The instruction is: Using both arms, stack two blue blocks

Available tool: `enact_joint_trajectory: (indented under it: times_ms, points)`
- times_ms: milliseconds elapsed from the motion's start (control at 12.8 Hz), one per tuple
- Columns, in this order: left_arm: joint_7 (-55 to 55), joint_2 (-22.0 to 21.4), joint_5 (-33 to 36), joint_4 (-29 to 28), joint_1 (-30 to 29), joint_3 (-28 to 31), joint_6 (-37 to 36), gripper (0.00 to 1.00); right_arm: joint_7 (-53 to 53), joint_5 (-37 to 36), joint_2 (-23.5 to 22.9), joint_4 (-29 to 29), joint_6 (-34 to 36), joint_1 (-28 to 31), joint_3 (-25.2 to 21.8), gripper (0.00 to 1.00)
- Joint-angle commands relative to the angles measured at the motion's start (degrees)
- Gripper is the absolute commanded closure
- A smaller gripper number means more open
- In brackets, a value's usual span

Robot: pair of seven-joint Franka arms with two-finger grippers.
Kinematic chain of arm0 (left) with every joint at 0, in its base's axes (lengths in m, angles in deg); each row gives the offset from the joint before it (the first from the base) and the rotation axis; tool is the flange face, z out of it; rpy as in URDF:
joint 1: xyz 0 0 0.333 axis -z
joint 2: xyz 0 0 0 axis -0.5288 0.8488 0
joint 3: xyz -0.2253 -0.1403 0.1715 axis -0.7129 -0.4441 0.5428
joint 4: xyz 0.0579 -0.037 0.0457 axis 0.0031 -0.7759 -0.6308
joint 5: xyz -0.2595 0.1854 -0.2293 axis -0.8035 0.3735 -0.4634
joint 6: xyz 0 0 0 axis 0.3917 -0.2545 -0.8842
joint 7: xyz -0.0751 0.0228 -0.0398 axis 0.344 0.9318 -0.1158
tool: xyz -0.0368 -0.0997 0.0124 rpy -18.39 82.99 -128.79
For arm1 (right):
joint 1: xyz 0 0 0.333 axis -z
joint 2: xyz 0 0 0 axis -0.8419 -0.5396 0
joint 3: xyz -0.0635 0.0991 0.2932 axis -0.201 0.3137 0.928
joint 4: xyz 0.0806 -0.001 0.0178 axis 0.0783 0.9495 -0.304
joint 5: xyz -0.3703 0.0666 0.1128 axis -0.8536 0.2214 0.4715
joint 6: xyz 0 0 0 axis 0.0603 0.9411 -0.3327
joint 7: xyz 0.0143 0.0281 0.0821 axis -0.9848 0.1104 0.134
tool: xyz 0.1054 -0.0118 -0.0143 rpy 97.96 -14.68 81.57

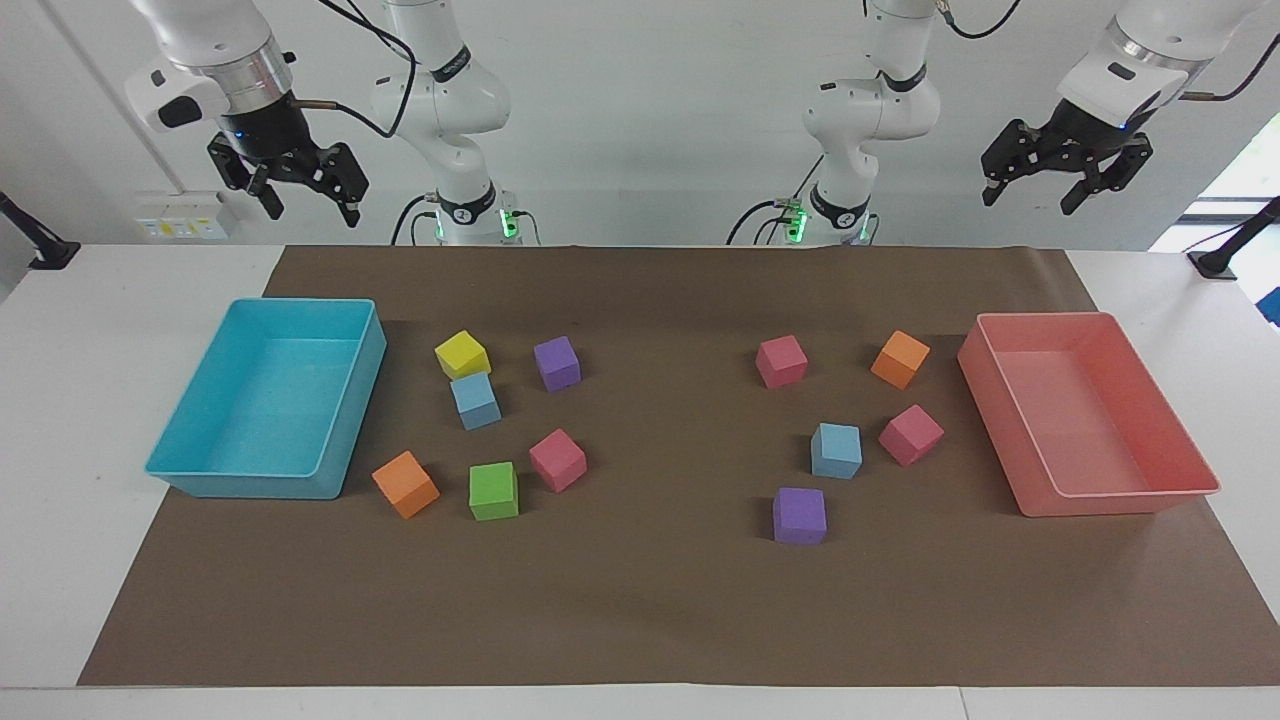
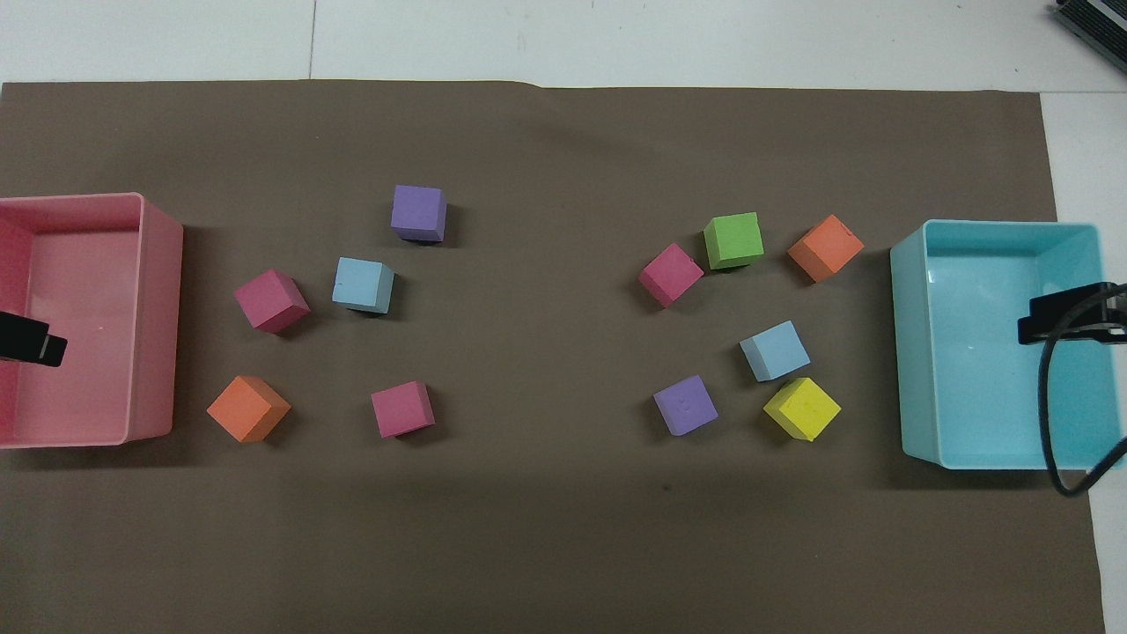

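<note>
One blue block (image 1: 475,400) lies on the brown mat toward the right arm's end, just farther from the robots than a yellow cube (image 1: 462,354); it also shows in the overhead view (image 2: 775,350). The second blue block (image 1: 836,450) lies toward the left arm's end, beside a pink cube (image 1: 911,434); it also shows in the overhead view (image 2: 363,284). My right gripper (image 1: 312,205) hangs open and empty high over the turquoise tray (image 1: 200,478). My left gripper (image 1: 1030,195) hangs open and empty high over the pink tray (image 1: 1120,503). Both arms wait.
Several other cubes lie around the blue blocks: purple (image 1: 557,362), pink (image 1: 557,460), green (image 1: 494,490) and orange (image 1: 405,483) toward the right arm's end; pink (image 1: 781,361), orange (image 1: 900,358) and purple (image 1: 800,515) toward the left arm's end.
</note>
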Motion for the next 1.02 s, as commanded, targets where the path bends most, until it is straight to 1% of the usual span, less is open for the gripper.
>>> enact_joint_trajectory:
  times_ms: [0,313,469,938]
  points:
    - [-0.5,0.5,1.1,1.4,0.1,-0.2,-1.4,0.00,0.9,-0.6,-0.4,-0.7,-0.4,0.6,0.3,0.00]
    - [-0.3,0.3,1.2,1.3,0.1,-0.2,-0.8,0.00,1.0,-0.6,-0.4,-0.6,-0.4,0.5,0.3,0.00]
    - [-0.1,0.0,1.2,1.2,0.1,-0.2,-0.3,0.00,0.7,-0.6,0.4,1.0,-0.4,0.5,0.3,0.00]
    - [0.0,-0.5,0.6,0.7,0.1,-0.2,-0.1,0.00,0.8,-0.6,0.5,1.1,-0.7,0.5,0.4,0.00]
